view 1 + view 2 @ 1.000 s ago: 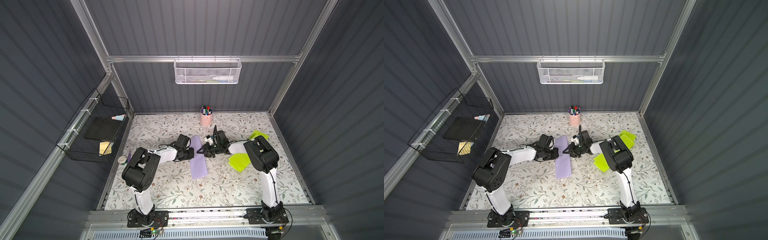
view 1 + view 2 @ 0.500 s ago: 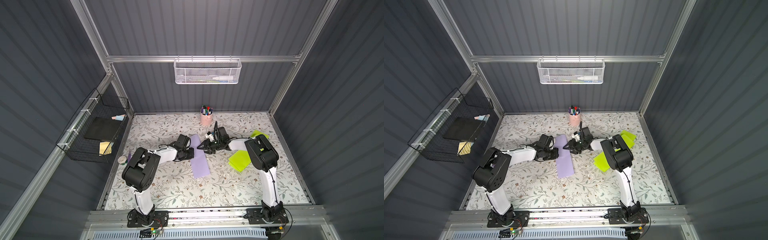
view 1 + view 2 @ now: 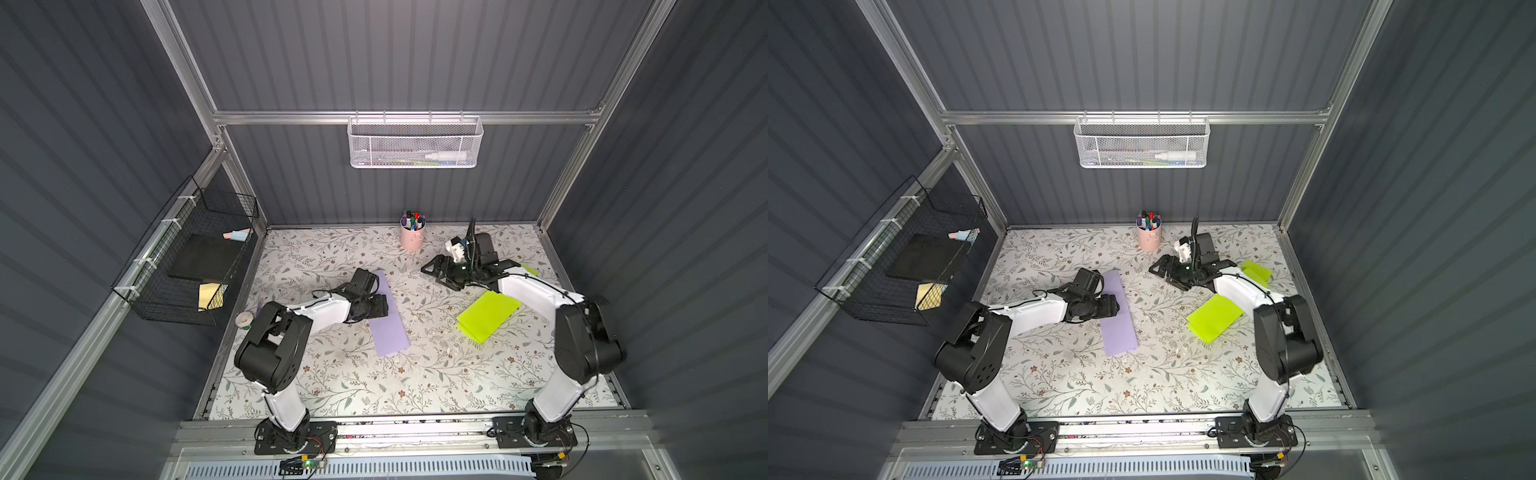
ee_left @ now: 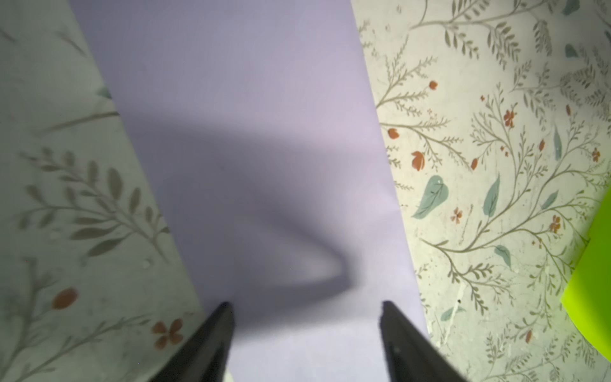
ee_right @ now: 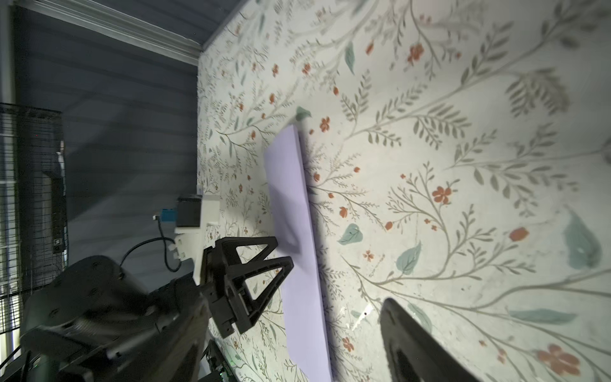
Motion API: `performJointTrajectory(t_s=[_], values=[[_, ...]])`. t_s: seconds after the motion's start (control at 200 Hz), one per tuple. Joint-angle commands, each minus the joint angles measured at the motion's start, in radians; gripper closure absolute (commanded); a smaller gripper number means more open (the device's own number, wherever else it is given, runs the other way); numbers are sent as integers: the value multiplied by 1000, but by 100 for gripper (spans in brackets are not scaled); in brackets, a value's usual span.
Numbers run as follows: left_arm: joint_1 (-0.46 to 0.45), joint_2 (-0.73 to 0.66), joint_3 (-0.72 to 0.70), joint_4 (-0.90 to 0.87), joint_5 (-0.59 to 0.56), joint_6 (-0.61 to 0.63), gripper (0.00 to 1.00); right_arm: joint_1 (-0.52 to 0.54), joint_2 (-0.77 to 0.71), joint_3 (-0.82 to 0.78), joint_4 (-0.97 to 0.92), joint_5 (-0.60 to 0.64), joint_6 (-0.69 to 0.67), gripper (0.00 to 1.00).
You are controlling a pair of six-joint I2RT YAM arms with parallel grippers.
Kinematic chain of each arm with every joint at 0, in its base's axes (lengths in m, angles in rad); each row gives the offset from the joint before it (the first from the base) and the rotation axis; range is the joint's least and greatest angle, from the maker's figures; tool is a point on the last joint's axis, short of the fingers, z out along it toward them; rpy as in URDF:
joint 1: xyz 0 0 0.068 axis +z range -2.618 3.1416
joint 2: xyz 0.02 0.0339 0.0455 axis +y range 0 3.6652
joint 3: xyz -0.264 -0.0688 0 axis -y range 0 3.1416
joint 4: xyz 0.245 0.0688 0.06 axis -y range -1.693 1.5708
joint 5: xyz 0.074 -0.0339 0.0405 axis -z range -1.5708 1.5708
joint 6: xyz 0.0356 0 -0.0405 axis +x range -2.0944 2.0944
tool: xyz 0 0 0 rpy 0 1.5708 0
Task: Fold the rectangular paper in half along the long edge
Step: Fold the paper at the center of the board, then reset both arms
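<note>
The rectangular paper (image 3: 390, 328) (image 3: 1121, 328) is a long narrow lilac strip lying on the floral table, running from back to front. My left gripper (image 3: 380, 307) (image 3: 1111, 307) hovers low over its left edge near the middle, open. In the left wrist view the paper (image 4: 248, 132) lies flat under the left gripper (image 4: 305, 307), and nothing is between the fingers. My right gripper (image 3: 434, 276) (image 3: 1163, 276) is open and stands apart, to the right of the paper's far end. The right wrist view shows the paper (image 5: 291, 198), the left gripper (image 5: 282, 251) and the right gripper (image 5: 294, 304).
A lime-green sheet (image 3: 488, 316) (image 3: 1214, 318) lies right of centre, and another (image 3: 528, 270) sits behind the right arm. A pink cup of markers (image 3: 412, 239) stands at the back. A tape roll (image 3: 245, 319) rests at the left edge. Wire baskets (image 3: 187, 266) (image 3: 415, 141) hang on the walls.
Both grippers have opened. The right gripper has drawn back from the paper toward the right and rear, its elbow swinging out. The left gripper stays over the paper.
</note>
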Motion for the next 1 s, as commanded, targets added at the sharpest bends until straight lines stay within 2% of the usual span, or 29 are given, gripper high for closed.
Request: performJointTrajectory(t_s=[0.0, 0.18, 0.29, 0.345, 0.425, 0.545, 0.665, 0.755, 0.82, 0.891, 0.996], values=[[1, -141, 2, -33, -115, -23, 1, 7, -138, -37, -104, 186, -80, 18], [3, -319, 35, 20, -242, 52, 1, -6, -403, -124, -155, 511, -134, 18], [8, -365, 45, -3, -516, 107, 1, -52, -571, -235, -144, 712, -169, 14], [30, -381, 17, 24, -611, 145, 1, -88, -639, -309, -120, 778, -185, 6], [78, -415, -75, 141, -638, 228, 1, -134, -718, -415, -75, 826, -225, 1], [157, -439, -240, 372, -647, 328, 1, -145, -788, -539, -10, 965, -326, 1], [219, -359, -310, 484, -641, 413, 1, -171, -772, -637, 77, 1146, -313, 1], [239, -253, -327, 557, -621, 462, 1, -223, -669, -712, 222, 1152, -339, 1], [249, -168, -344, 654, -629, 498, 1, -243, -582, -709, 233, 1154, -305, 1], [268, -101, -338, 676, -636, 502, 1, -247, -512, -691, 238, 1167, -292, 1], [299, -68, -378, 755, -562, 491, 1, -268, -414, -723, 410, 1179, -383, 1]])
